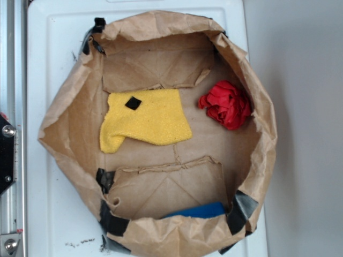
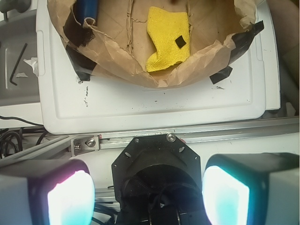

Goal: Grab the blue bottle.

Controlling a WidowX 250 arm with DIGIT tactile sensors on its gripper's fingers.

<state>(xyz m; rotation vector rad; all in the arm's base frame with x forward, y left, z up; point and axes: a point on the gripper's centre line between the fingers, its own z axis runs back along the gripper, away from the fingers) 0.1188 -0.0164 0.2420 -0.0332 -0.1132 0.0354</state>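
The gripper (image 2: 147,194) hangs released well outside the bag (image 1: 64,134), and the blue bottle (image 1: 199,211) at 6 o'clock hides under a paper flap (image 1: 171,187), so the fingers could snag it.

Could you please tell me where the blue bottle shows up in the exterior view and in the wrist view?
Exterior: the blue bottle is at the bottom centre, mostly hidden behind the paper bag's near wall.
Wrist: it sits at the top left, cut off by the frame edge, inside the bag's rim.
Shared landmark: the yellow cloth with its black square, also on the bag's floor, seen at top centre in the wrist view.
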